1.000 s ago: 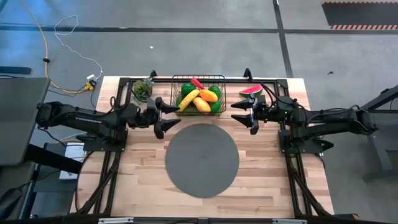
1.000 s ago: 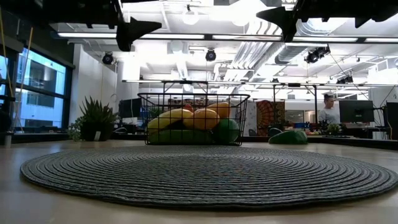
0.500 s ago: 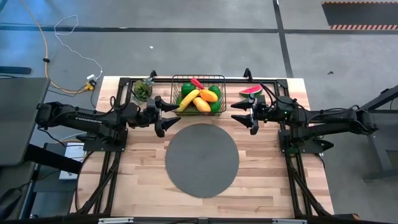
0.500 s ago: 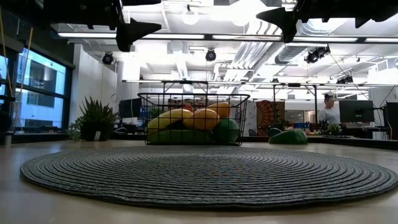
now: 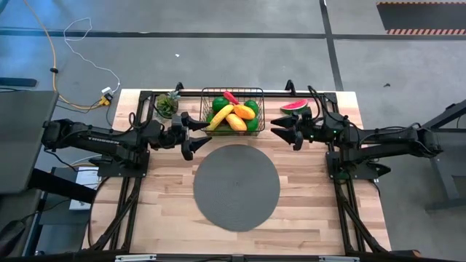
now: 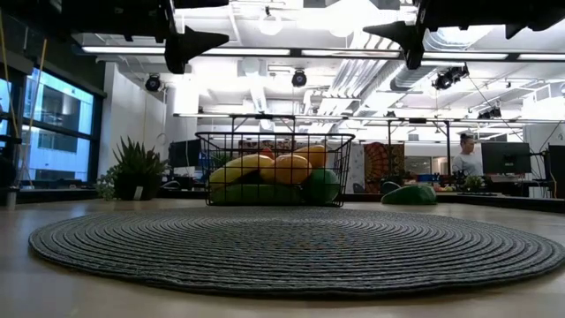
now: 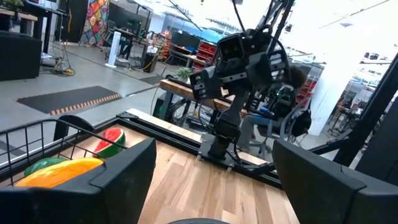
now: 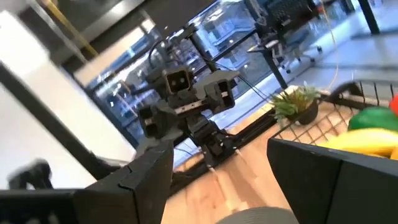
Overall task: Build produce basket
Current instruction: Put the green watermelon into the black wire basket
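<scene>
1. Through my left wrist camera, the basket [image 7: 56, 140] is cut off at the edge; only one corner shows.
2. Low down in the basket, the green pieces [image 5: 252, 116] lie half buried under the banana [image 5: 220, 116]; probably avocados.
3. Behind the basket, the person [image 6: 465, 155] is too small to make out.

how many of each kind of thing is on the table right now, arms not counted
wire basket holding toy produce: 1
watermelon slice outside the basket: 1
round grey mat: 1
small potted plant: 1
total: 4, with the pile of produce in the basket not counted piece by piece, since the pieces overlap
</scene>
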`<move>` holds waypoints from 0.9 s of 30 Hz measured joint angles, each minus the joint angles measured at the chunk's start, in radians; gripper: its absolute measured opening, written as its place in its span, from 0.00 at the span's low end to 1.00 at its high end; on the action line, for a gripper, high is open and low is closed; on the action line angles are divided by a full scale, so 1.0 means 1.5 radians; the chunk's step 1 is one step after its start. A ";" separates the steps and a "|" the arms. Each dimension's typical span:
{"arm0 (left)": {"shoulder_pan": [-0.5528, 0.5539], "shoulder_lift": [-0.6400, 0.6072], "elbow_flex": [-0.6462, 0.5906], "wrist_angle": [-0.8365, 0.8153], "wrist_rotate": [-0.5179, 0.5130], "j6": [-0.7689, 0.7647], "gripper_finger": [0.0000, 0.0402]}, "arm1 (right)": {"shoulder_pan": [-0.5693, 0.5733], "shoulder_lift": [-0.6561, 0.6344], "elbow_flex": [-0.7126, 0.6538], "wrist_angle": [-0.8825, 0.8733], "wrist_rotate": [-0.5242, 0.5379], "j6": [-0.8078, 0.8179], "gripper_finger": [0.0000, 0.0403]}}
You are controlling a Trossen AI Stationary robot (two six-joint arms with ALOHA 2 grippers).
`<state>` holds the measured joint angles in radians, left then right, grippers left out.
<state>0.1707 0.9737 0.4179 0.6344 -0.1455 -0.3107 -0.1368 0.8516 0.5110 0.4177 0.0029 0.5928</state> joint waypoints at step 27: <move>0.000 0.000 0.000 -0.001 0.003 -0.002 0.77 | -0.405 0.344 0.244 -0.707 0.204 0.384 0.60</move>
<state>0.1707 0.9737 0.4183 0.6331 -0.1410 -0.3131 -0.7441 1.3683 0.8771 -0.6420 0.3086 1.1694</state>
